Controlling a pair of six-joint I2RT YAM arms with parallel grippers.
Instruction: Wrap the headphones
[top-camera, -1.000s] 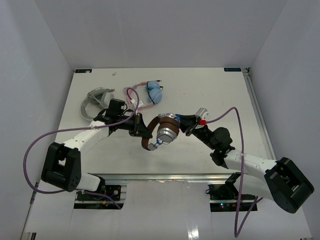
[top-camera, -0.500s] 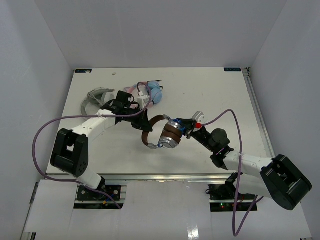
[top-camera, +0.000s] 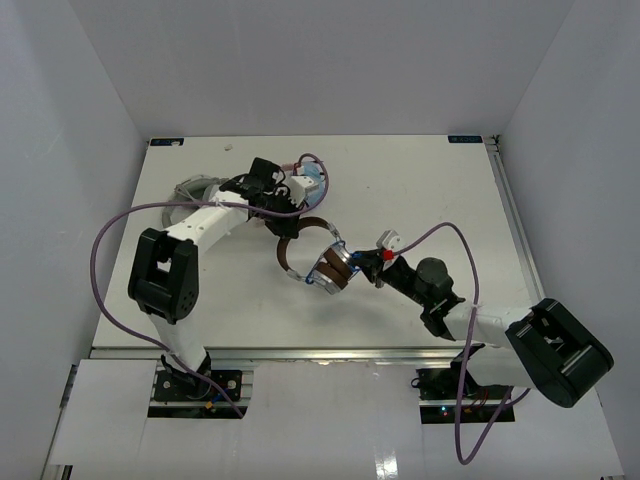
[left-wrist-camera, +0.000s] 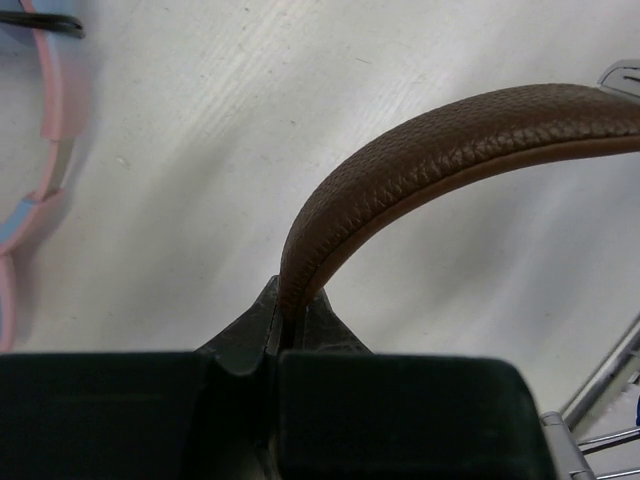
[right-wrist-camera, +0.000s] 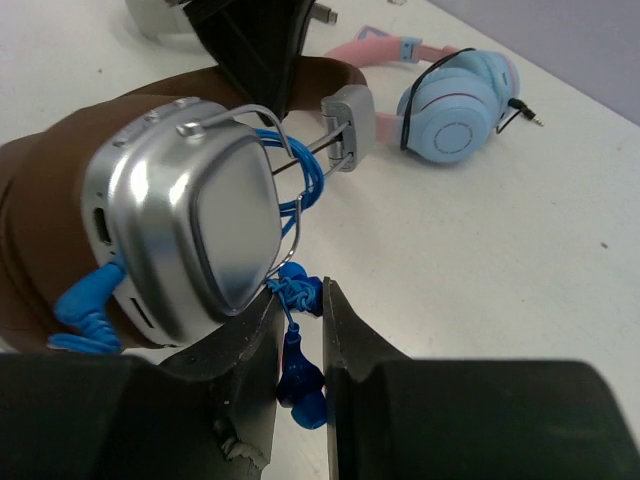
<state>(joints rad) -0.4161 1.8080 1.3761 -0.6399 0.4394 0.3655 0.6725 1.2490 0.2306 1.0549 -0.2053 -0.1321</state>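
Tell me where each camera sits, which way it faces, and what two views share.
Top: above and behind the arms, looking down at the table; both arms show.
Left wrist: on the left arm, facing along the left gripper, shut on the brown headband.
Right wrist: on the right arm, facing past the right gripper, pinching the blue cable, toward the silver cup.
Shared: both wrist views catch the pink headphones; all three show the brown headphones.
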